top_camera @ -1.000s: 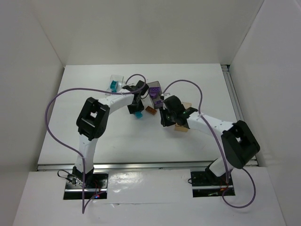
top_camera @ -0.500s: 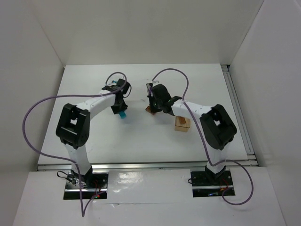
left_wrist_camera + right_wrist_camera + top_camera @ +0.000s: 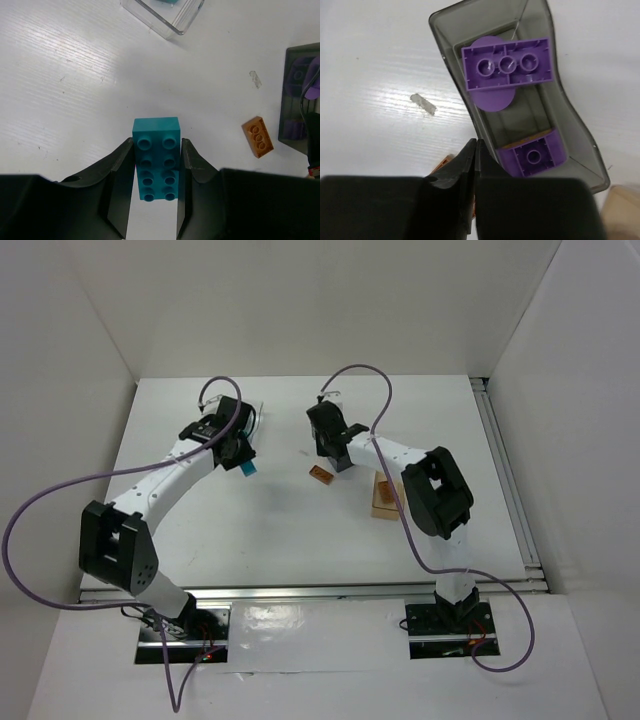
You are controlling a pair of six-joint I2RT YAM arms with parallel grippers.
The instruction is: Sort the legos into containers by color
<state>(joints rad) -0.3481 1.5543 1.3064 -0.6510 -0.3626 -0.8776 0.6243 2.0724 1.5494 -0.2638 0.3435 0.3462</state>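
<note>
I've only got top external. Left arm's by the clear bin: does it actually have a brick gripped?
Observer: Yes. The left wrist view shows the left fingers closed on the long sides of a teal brick, studs facing the camera.
Operator: Right fingers holding anything?
Observer: No. The right wrist view shows the right fingers shut together with nothing between them, at the grey bin edge.
Operator: What's in that bin?
Observer: Three purple pieces that I can see: a purple brick lying underside up, a rounded purple piece under it, and a second purple brick at the other end.
</note>
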